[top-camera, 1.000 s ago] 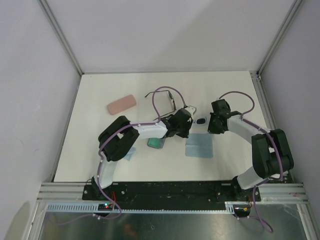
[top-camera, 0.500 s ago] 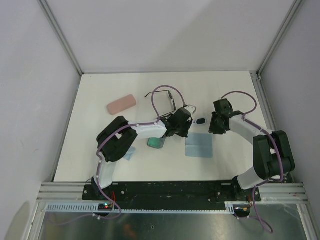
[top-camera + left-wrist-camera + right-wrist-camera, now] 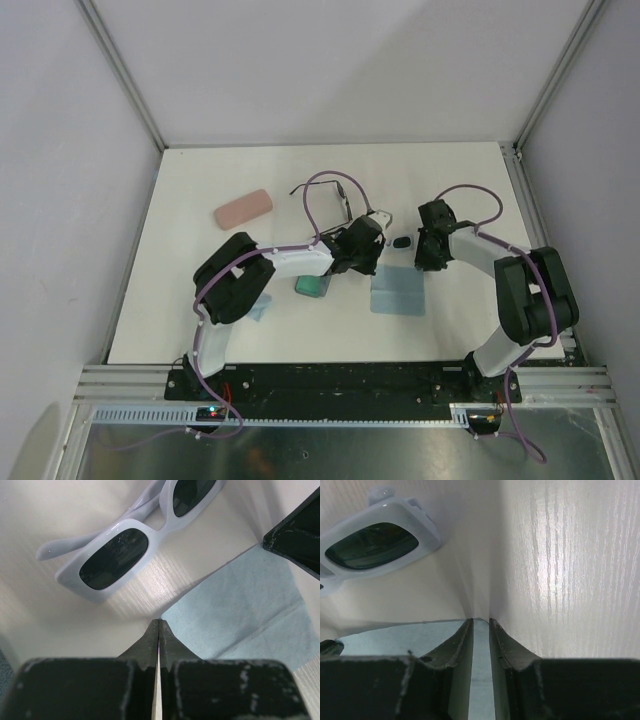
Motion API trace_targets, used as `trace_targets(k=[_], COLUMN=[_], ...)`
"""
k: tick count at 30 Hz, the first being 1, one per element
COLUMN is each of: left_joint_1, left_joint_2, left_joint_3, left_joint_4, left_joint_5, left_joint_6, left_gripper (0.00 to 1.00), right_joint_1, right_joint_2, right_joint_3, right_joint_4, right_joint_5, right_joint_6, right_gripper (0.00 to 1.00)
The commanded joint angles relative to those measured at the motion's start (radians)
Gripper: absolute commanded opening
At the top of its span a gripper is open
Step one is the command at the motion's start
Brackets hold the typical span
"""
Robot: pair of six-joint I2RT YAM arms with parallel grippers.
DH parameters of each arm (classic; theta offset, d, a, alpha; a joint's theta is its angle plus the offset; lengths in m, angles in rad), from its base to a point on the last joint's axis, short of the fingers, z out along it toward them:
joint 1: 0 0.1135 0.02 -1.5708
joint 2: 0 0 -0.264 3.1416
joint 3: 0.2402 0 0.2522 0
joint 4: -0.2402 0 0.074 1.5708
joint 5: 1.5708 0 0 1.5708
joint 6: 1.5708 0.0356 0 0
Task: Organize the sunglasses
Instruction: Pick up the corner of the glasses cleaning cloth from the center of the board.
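White-framed sunglasses (image 3: 161,525) lie on the counter (image 3: 200,190) between my hands, long axis roughly left-right. Left hand (image 3: 158,623) is pressed together; right hand (image 3: 481,621) is slightly apart, empty, both just beside it.

In the left wrist view, the white sunglasses (image 3: 140,535) at upper centre have a glossy white frame and plain near-black lenses. In the overhead view, the wire sunglasses (image 3: 342,205) above centre are thin black. The cloth (image 3: 398,293) at lower centre is plain light blue, the pink case (image 3: 243,208) at upper left is dusty pink, and the teal case (image 3: 312,286) left of centre is teal. The table (image 3: 230,170) is white with faint pale wood grain.
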Motion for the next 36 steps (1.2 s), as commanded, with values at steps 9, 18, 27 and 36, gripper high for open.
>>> trace_targets(k=[9, 18, 27, 36], left_joint_1=[-0.008, -0.009, -0.007, 0.006], left_joint_2=[-0.032, -0.033, -0.029, -0.028], left_joint_3=[0.004, 0.006, 0.042, 0.078], left_joint_4=[0.0, -0.001, -0.002, -0.02], left_joint_5=[0.001, 0.009, 0.011, -0.004], left_joint_6=[0.027, 0.026, 0.041, 0.051], left_gripper=[0.0, 0.0, 0.0, 0.0], right_joint_1=[0.061, 0.068, 0.019, -0.025], right_joint_2=[0.04, -0.015, -0.068, -0.075], right_joint_3=[0.008, 0.007, 0.026, 0.052], right_joint_4=[-0.048, -0.051, -0.029, -0.04], right_joint_5=[0.09, 0.081, 0.016, 0.001], right_joint_6=[0.02, 0.025, 0.003, -0.013], right_gripper=[0.11, 0.0, 0.0, 0.0])
